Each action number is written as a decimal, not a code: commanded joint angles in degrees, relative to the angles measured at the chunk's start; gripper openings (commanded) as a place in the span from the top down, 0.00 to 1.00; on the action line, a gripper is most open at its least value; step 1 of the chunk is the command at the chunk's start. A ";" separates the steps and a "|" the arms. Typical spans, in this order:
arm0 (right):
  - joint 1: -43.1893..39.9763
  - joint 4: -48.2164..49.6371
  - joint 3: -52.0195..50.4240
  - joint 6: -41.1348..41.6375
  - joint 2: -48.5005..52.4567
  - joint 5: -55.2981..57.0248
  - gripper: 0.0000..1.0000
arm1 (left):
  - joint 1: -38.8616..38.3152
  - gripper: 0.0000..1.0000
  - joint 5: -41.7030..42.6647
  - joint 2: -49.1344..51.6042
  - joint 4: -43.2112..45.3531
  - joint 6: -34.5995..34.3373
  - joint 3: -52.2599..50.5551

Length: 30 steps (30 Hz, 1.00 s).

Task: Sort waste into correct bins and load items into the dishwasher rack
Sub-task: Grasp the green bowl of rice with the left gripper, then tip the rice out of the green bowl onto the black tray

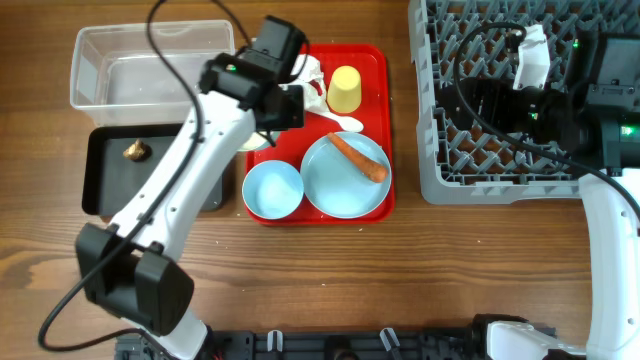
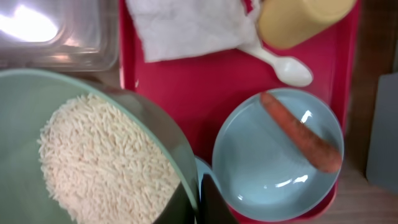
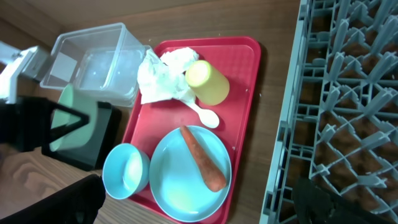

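Observation:
My left gripper (image 2: 199, 202) is shut on the rim of a pale green bowl (image 2: 25, 124) full of white rice (image 2: 99, 162), held over the red tray's left edge by the black bin (image 1: 110, 180). A brown lump (image 1: 133, 151) lies in that bin. The clear bin (image 1: 110, 70) stands behind it. On the tray are a blue plate (image 1: 335, 185) with a carrot (image 1: 360, 158), an empty blue bowl (image 1: 272, 190), a yellow cup (image 1: 345, 90), a white spoon (image 1: 340, 122) and a crumpled napkin (image 1: 312, 80). My right gripper (image 3: 199, 202) is open and empty over the grey rack (image 1: 500, 160).
The red tray (image 1: 380, 70) lies between the bins and the rack. The left arm crosses over the black bin and the tray's left edge. Bare wooden table lies in front of the tray and bins.

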 commanded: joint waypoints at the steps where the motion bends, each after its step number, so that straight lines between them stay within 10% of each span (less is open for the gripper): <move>1: 0.22 -0.02 1.14 0.24 0.09 0.55 0.00 | 8.98 0.96 8.04 -2.12 -7.80 -3.87 0.83; 18: 0.22 -0.04 1.14 0.46 0.09 0.52 0.00 | 50.45 0.96 64.32 -2.03 -2.10 32.48 -22.36; 30: 0.22 0.98 1.14 0.48 0.09 0.52 0.00 | 63.08 0.96 85.15 -1.81 16.11 32.39 -37.00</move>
